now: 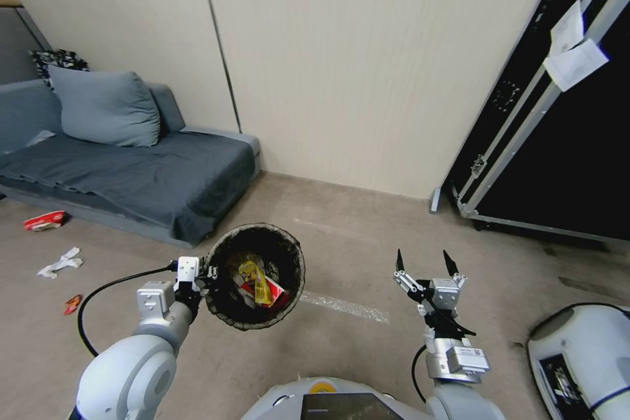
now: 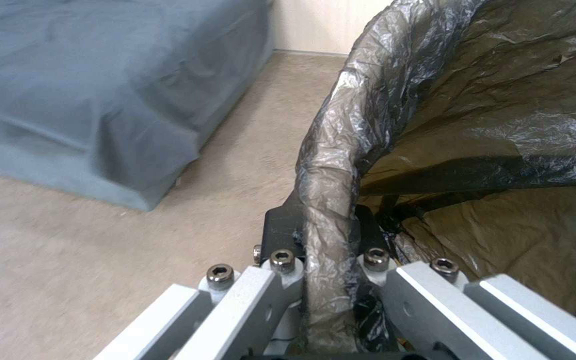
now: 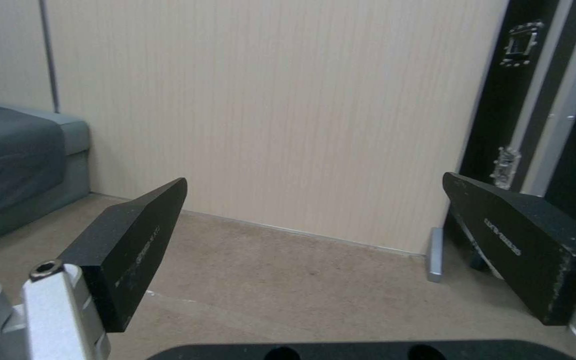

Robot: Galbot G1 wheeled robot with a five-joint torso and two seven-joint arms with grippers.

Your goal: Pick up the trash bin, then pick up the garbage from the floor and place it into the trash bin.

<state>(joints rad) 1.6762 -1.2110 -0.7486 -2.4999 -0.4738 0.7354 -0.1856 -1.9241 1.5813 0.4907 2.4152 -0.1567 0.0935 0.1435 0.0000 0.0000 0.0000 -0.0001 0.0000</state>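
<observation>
The floor (image 1: 367, 348) is wide and bare before me, and the litter left on it lies well off to my left by the sofa (image 1: 131, 170): a red-and-white packet (image 1: 44, 220), white paper (image 1: 60, 263), a red scrap (image 1: 73, 304). The bin (image 1: 254, 275) hangs tilted from my left claw (image 1: 209, 273), pinched on one spot of its bagged rim (image 2: 328, 200). I judge that grip thin; a jolt while driving could slip the liner and spill the wrappers (image 1: 257, 282) inside. My right claw (image 1: 424, 264) is spread wide, empty, held low in front.
</observation>
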